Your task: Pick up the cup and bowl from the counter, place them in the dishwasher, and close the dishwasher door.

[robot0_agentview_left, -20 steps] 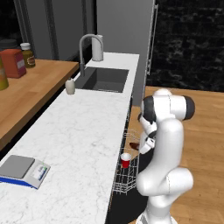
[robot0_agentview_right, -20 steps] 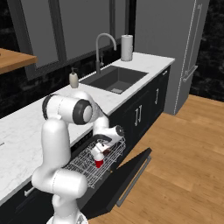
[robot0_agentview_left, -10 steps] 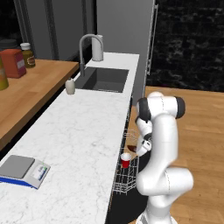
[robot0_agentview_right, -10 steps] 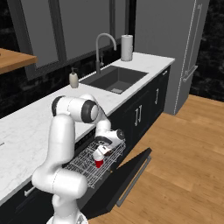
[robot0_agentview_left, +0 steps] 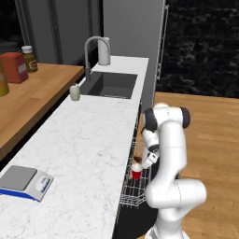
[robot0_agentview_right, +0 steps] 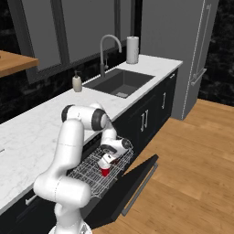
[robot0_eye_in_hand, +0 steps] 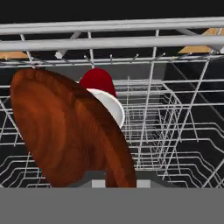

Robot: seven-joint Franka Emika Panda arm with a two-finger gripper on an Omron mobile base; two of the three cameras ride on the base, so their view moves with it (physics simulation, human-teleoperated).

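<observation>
The red cup (robot0_agentview_left: 136,172) (robot0_agentview_right: 105,171) stands in the pulled-out white wire rack (robot0_agentview_right: 84,176) of the dishwasher. In the hand view the cup (robot0_eye_in_hand: 98,80) shows red with a white inside, just behind the bowl. The dark reddish-brown bowl (robot0_eye_in_hand: 70,131) is tilted on edge, close in front of the hand camera, with its lower rim between the jaws. My gripper (robot0_agentview_right: 109,160) (robot0_agentview_left: 144,162) reaches down into the rack beside the cup and is shut on the bowl. The black dishwasher door (robot0_agentview_right: 135,183) hangs open below the rack.
The white marble counter (robot0_agentview_left: 84,140) runs to a sink (robot0_agentview_left: 109,86) with a faucet and a soap bottle (robot0_agentview_left: 74,92). A kitchen scale (robot0_agentview_left: 21,182) lies at the counter's near end. Jars stand on the wooden shelf (robot0_agentview_left: 32,88). Wood floor spreads to the right.
The arm's upper links have swung forward and stand less upright. The hand has stayed low in the rack beside the cup, with the bowl still at its jaws.
</observation>
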